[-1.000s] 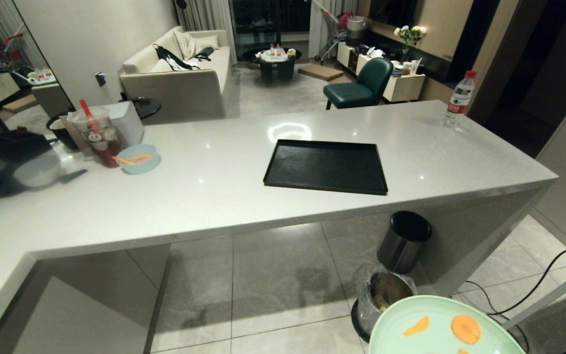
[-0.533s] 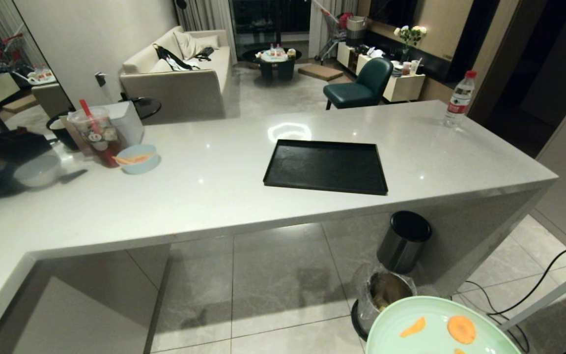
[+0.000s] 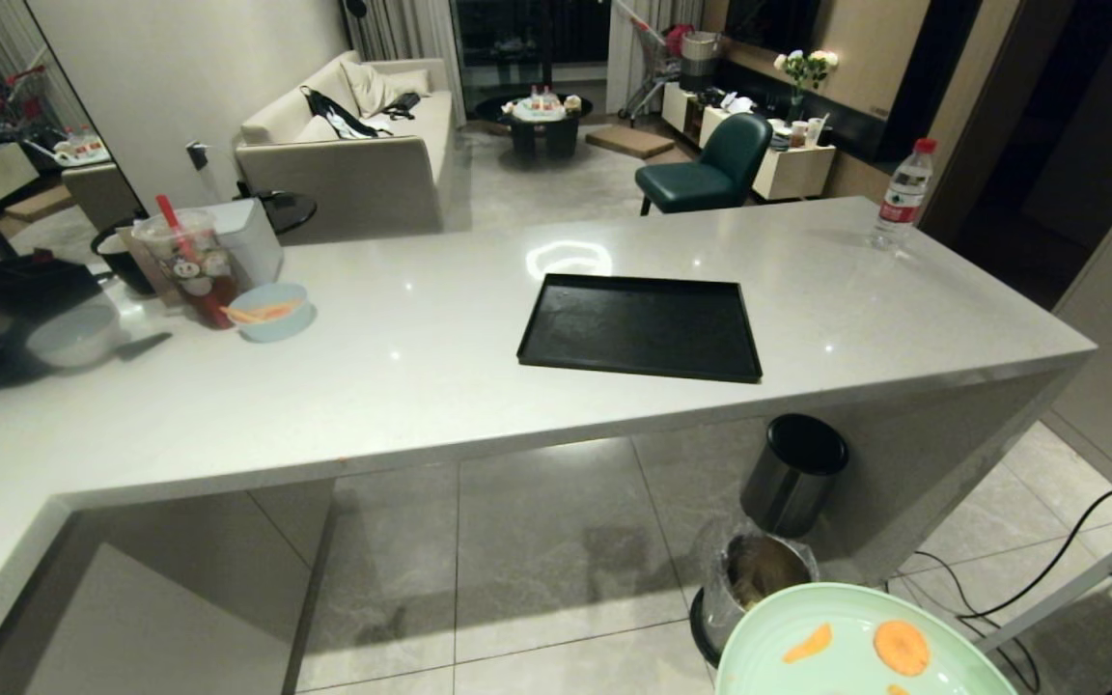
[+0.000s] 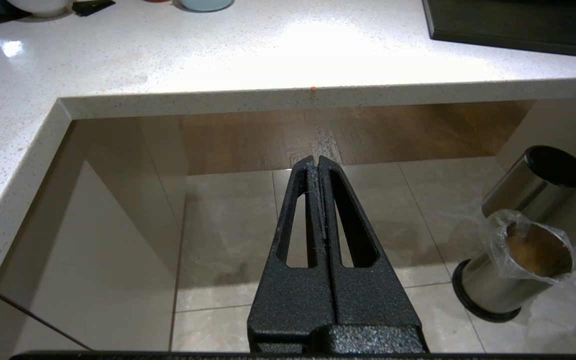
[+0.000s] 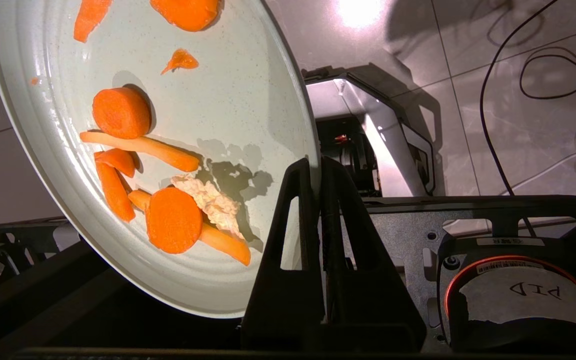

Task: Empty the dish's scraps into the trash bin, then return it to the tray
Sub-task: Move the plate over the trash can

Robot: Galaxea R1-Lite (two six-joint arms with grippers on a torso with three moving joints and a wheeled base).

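R end effector (image 5: pixel 318 165) clamps dish (image 5: pixel 248 100) w/ scraps (image 5: pixel 168 220).

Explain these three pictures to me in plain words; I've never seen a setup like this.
It is a two-armed robot. One picture looks down from its head; the others come from cameras on each wrist. The head view shows a white counter carrying an empty black tray. The right gripper is pinching the rim of a mint-green plate holding carrot scraps, near the bag-lined trash bin on the floor. The left gripper is shut, empty and idle.
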